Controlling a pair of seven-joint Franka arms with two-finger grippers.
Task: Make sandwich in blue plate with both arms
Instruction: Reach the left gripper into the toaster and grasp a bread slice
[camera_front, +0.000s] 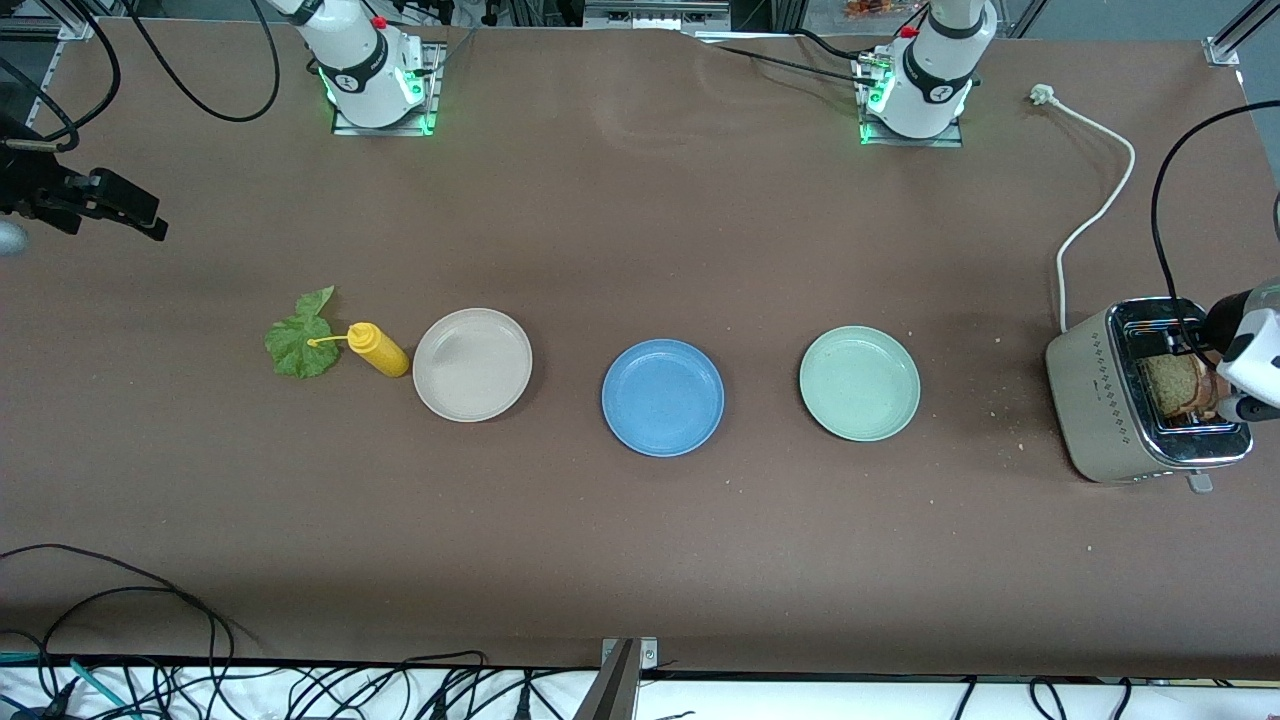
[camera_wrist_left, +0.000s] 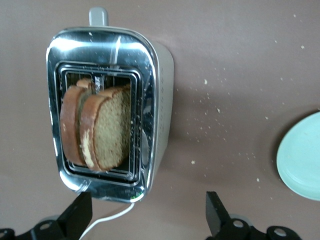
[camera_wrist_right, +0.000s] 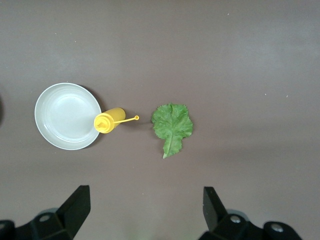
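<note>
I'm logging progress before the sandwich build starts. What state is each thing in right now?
blue plate: bare, nothing on it
bread slices: both upright in the toaster
lettuce leaf: flat on the table
mustard bottle: standing upright
left gripper: open over toaster
right gripper: open, raised

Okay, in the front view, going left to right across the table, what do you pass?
lettuce leaf → yellow squeeze bottle → beige plate → blue plate → pale green plate → toaster, holding the bread slices.
</note>
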